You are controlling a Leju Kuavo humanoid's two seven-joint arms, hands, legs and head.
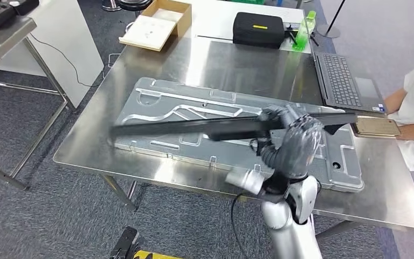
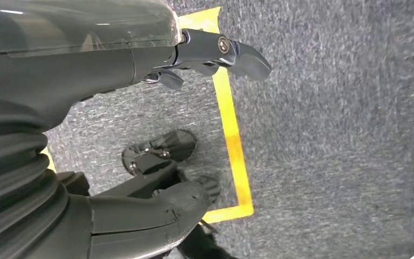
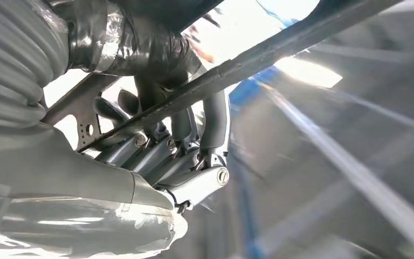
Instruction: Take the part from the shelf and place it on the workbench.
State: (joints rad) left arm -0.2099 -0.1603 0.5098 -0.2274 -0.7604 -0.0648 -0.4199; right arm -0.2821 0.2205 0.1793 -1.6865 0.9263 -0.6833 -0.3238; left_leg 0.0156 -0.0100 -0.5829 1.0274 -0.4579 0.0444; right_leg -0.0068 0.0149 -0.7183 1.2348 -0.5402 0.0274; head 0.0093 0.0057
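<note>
My right hand (image 1: pixel 296 135) grips a long black bar-shaped part (image 1: pixel 194 127) near its right end and holds it level above the steel workbench (image 1: pixel 140 70). The bar hangs over a large silver stamped metal panel (image 1: pixel 161 108) lying flat on the bench. In the right wrist view the fingers (image 3: pixel 194 135) wrap around the dark bar (image 3: pixel 280 46). My left hand (image 2: pixel 156 70) hangs over grey carpet with its fingers apart and nothing in it.
A laptop (image 1: pixel 345 81) lies at the bench's right, with a person's arm (image 1: pixel 409 113) beside a tan box (image 1: pixel 377 127). A black case (image 1: pixel 259 28), a green bottle (image 1: pixel 304 29) and a cardboard box (image 1: pixel 156 24) stand at the back. Yellow floor tape (image 2: pixel 232 135) runs under my left hand.
</note>
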